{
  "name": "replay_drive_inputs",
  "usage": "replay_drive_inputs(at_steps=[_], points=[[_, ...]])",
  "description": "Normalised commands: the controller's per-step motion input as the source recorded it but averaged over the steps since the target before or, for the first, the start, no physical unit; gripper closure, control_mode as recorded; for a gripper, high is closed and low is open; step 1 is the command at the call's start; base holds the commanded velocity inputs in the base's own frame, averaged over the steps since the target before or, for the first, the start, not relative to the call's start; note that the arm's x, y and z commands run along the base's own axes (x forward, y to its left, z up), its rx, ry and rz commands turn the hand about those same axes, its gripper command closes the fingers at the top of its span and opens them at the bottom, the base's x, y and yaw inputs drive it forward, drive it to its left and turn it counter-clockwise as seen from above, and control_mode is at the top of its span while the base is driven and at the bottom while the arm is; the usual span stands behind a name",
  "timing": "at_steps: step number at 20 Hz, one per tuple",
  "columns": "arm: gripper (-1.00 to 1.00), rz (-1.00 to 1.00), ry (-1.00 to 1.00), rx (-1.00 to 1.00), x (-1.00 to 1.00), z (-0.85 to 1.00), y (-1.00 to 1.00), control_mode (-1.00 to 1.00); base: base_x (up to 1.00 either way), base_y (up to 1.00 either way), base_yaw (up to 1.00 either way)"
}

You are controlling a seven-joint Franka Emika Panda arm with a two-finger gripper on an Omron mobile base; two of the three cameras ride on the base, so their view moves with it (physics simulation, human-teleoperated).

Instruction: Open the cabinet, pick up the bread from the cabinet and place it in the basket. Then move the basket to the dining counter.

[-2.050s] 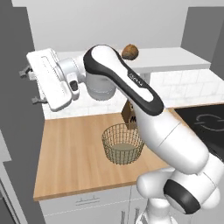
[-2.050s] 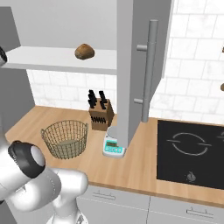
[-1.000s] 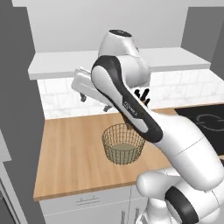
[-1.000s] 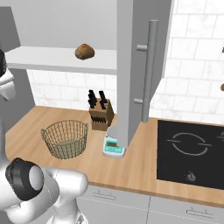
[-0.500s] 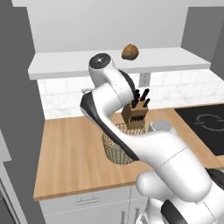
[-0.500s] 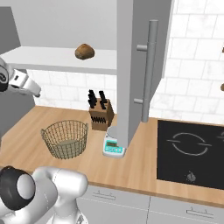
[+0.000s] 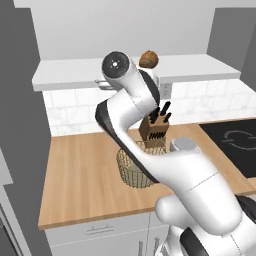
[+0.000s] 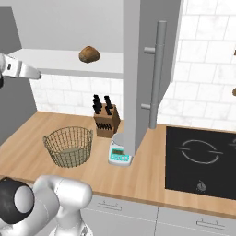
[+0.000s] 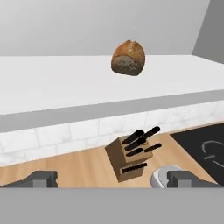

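I have the cabinet (image 8: 138, 69) open, its door (image 8: 143, 78) swung out toward me with the long bar handle (image 8: 156, 73) facing the right base camera, and the bread (image 9: 128, 58) sits on the white shelf (image 9: 65, 83) inside, a golden-brown chunk resting near the middle of it. From the hand camera the bread is above centre, well apart from the tool (image 9: 111, 178), whose two fingertips (image 9: 41, 178) stand wide apart with nothing between them. The arm (image 7: 135, 110) is raised in front of the shelf in the left base view (it hides part of what lies behind it). Below, on the wooden surface (image 8: 152, 175), the basket (image 8: 69, 146) stands upright with nothing in it, and a knife block (image 8: 106, 120) is near it against the tiled wall. A small scale (image 8: 120, 156) lies just beside the foot of the open door, and the black hob (image 8: 203, 161) is to its right.
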Motion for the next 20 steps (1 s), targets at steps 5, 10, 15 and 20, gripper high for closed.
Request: replay_drive_inputs(at_steps=[5,10,15,20], points=[[-1.00,-0.05,0.00,0.20,0.12,0.41,-0.59,-1.00,0.00,0.00,0.00],[-1.00,-0.03,0.00,0.20,0.37,0.23,-0.78,-1.00,0.00,0.00,0.00],[-1.00,0.00,0.03,-0.02,0.38,0.01,-0.29,-1.00,0.00,0.00,0.00],[-1.00,0.00,0.00,-0.12,0.46,0.11,-0.02,-1.00,0.00,0.00,0.00]])
